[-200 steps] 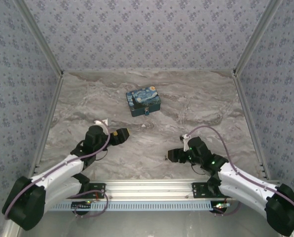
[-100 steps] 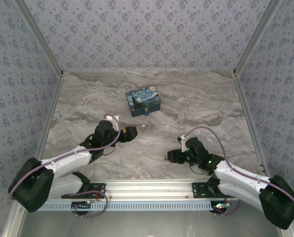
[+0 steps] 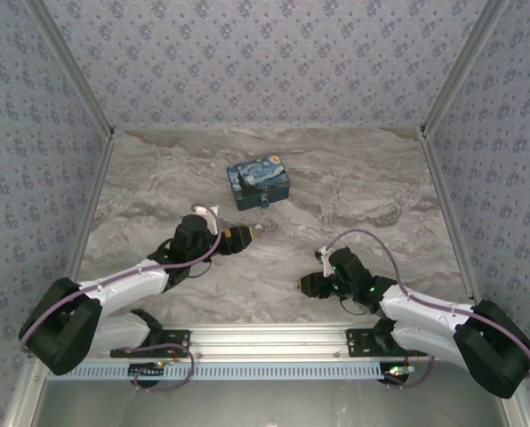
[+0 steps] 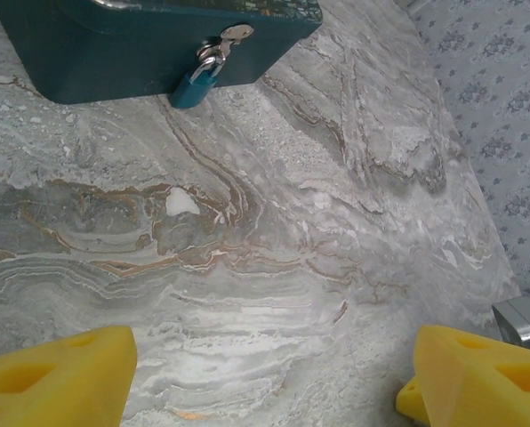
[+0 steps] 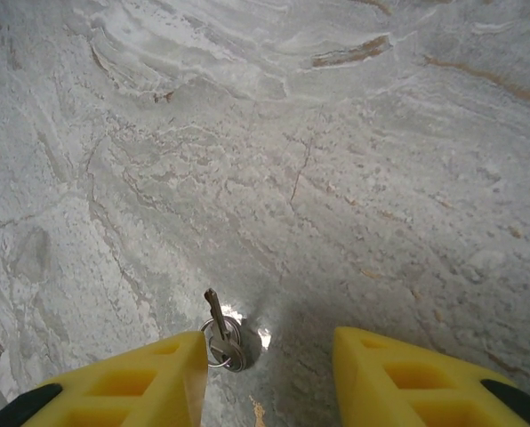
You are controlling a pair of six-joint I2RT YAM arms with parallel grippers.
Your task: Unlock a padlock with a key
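Observation:
The padlock (image 4: pixel 195 87), teal-bodied with a silvery shackle, hangs from the hasp on the front of the starry-print box (image 4: pixel 114 44) and shows as a small speck (image 3: pixel 264 203) in the top view. My left gripper (image 4: pixel 265 387) (image 3: pixel 246 235) is open above bare table, a short way in front of the padlock. The key (image 5: pixel 219 331), on a small ring, lies flat on the table. My right gripper (image 5: pixel 265 378) (image 3: pixel 303 285) is low over it, jaws apart. The key rests just inside the left fingertip (image 5: pixel 172 374), and a wide gap separates it from the other fingertip.
The box (image 3: pixel 259 182) stands at the table's middle back. Patterned walls close in the marble table (image 3: pixel 354 196) on three sides. A metal rail (image 3: pixel 265 342) carrying the arm bases runs along the near edge.
My left arm has reached forward and right toward the box. My right gripper has settled lower at the key, and its jaws have narrowed.

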